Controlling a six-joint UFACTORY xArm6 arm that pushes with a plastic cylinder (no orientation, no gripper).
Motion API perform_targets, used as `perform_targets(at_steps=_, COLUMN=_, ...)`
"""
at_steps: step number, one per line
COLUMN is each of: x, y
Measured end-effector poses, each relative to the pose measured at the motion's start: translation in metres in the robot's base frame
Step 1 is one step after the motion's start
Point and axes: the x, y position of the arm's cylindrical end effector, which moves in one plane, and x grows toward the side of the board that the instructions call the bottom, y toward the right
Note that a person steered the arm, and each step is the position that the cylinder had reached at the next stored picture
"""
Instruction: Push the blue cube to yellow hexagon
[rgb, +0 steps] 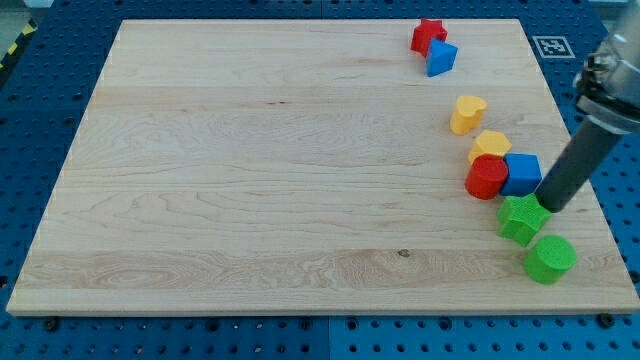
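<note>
Camera view is showing the blue cube (522, 174) sitting near the worktop's (250, 170) right edge, and every place below is being given from that cube. Touching its upper left corner, the yellow hexagon (490, 146) is lying partly tucked behind it. Pressing against the cube's left face, a red round block (486, 177) is resting. My tip (552, 207) is standing just off the cube's lower right corner, seemingly touching or nearly touching it. This arm is carrying no claw, only the dark rod (578, 163) slanting up toward the view's right. Directly below the cube, a green star (522, 218) is lying close beside the tip, and a green cylinder (549, 258) is sitting farther down. Above the cube, a yellow heart (466, 114) is resting apart. Well above, near the top edge, a red star (428, 35) and another blue block (441, 58) are touching each other.
</note>
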Motion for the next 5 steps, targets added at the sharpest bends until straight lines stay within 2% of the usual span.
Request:
perform_targets(at_steps=3, x=-0.007, y=-0.018)
perform_targets(at_steps=5, x=-0.039, y=-0.003)
